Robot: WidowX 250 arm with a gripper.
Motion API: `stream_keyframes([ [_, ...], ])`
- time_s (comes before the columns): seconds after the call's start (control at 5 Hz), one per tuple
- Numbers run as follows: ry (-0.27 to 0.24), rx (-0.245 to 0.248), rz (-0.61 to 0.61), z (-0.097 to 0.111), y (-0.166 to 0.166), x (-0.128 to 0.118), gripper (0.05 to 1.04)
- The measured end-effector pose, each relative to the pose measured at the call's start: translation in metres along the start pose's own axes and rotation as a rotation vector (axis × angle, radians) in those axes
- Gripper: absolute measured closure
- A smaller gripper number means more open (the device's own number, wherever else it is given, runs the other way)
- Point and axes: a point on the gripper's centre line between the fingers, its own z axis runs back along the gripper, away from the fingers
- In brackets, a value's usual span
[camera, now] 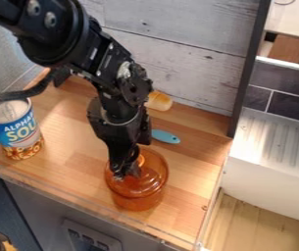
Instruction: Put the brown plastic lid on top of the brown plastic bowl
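One black robot arm [115, 81] slants down from the upper left of the camera view, and its gripper [127, 172] hangs over the front part of the wooden counter [73, 142], right at the brown plastic lid [153, 177]. Whether the jaws are wide or narrow, or have hold of the lid, I cannot tell, since dark parts of the gripper crowd together there. The lid, a see-through orange-brown, lies over the top of the brown plastic bowl [137, 202], which is upright on the counter; whether it sits flush all the way round cannot be made out. Just behind the bowl, toward the wall, lies a light blue utensil [166, 137], partly hidden by the gripper. Farther back, near the foot of the grey plank wall [197, 66], is a pale yellow and white thing [159, 101], also partly covered by the arm. A soup can [15, 130] with a blue label stands upright at the left of the view, well apart from the bowl. At the right, past a dark upright edge [248, 68], are a white ridged sink unit [269, 164] and dark tiles [289, 105] behind it.
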Motion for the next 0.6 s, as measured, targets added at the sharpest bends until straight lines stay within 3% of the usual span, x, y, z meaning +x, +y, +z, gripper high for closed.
stream_keyframes([
  [0.2,0.016,0.035,0.011,0.000,0.005,0.000,0.079],
  [0.6,0.097,-0.012,0.015,0.031,-0.013,-0.003,0.083],
])
